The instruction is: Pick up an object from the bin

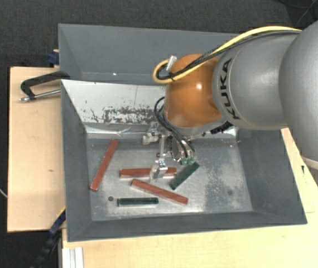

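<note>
My gripper [174, 165] hangs low over the middle of the bin floor, below the orange wrist cover, with its fingers apart. The left fingertip [160, 171] stands at a flat red bar [139, 173] that lies level across the floor. The right fingertip [187, 159] is at the upper end of a dark green bar [182, 176], which lies tilted just right of the red one. Nothing shows clamped between the fingers. A second red bar [159, 192] lies slanted in front of them.
A long red bar [104, 164] lies tilted near the left wall. Another dark green bar [138, 201] lies flat near the front wall, with a small dark speck [110, 199] to its left. The arm covers the bin's back right.
</note>
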